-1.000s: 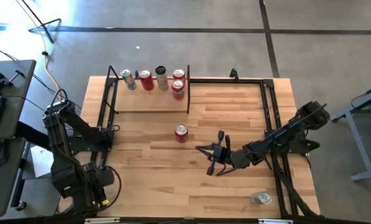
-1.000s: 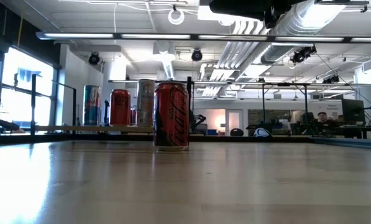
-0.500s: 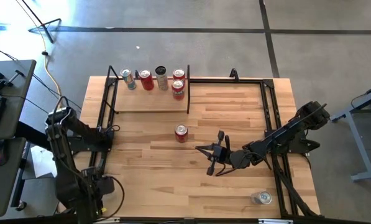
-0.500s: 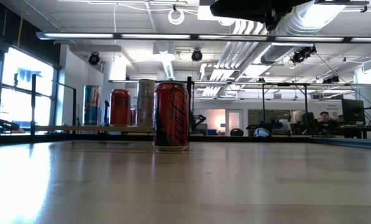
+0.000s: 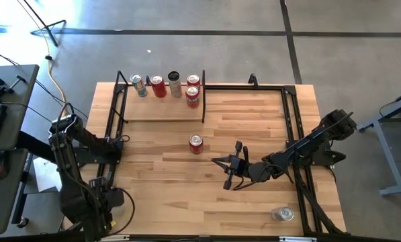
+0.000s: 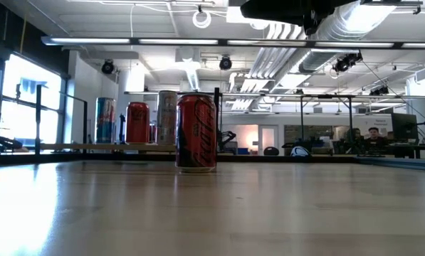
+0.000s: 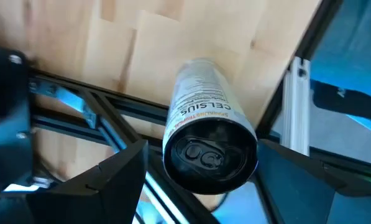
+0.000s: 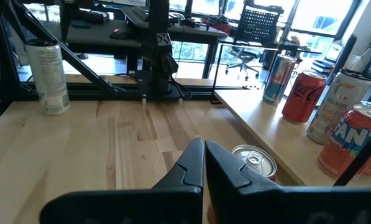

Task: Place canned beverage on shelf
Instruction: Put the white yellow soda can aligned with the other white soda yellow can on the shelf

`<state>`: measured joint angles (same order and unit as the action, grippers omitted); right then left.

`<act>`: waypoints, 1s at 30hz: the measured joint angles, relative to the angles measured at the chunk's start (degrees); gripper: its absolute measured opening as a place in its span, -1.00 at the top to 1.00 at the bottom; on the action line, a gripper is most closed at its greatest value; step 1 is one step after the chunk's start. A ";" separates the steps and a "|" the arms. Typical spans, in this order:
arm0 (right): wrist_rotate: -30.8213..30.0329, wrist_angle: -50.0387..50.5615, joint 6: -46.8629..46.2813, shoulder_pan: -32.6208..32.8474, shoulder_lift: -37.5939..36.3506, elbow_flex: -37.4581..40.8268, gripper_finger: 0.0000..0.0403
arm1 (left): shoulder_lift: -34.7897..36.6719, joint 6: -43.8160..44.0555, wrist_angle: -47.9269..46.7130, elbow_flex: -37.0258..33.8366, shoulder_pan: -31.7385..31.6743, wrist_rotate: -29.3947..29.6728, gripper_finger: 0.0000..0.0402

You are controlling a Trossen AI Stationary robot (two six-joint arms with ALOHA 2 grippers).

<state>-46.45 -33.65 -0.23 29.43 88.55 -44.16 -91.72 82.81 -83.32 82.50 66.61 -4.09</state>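
A red can [image 5: 195, 143] stands upright on the tabletop, also seen in the low view [image 6: 196, 132]. The shelf [image 5: 161, 111] at the far left carries several cans on its pale board. My right gripper [image 5: 217, 163] is shut and empty, hovering right of and nearer than the red can, whose top [image 8: 253, 160] shows just past its fingers. My left gripper [image 7: 204, 149] is open at the table's left edge, pointing down over a white Celsius can [image 7: 204, 118] that stands on the table [image 8: 47, 78]. The fingers show on either side of its top, apart from it.
A silver can [image 5: 283, 214] stands near the table's near right corner. Black metal frame rails [image 5: 291, 128] run along the left and right sides of the table. The shelf's cans show in the right wrist view [image 8: 302, 96]. A person sits far behind the table [image 6: 372, 135].
My left arm's wrist has shifted a little toward the table's near edge. The cans stand as before.
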 joint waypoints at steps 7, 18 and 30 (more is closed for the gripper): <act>0.18 0.00 0.00 0.00 0.00 0.00 1.00 | 1.63 1.00 -0.96 -0.34 0.00 2.17 -0.46; 0.88 0.00 -0.01 -0.02 0.00 0.00 1.00 | 4.98 8.00 -1.07 -0.33 -0.22 2.46 -0.46; 1.91 0.36 -0.01 -0.01 0.00 0.00 1.00 | 11.86 12.55 0.57 -0.18 4.82 7.20 -0.46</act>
<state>-44.53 -33.29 -0.24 29.42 88.55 -44.16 -79.86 95.36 -82.75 82.32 71.43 3.12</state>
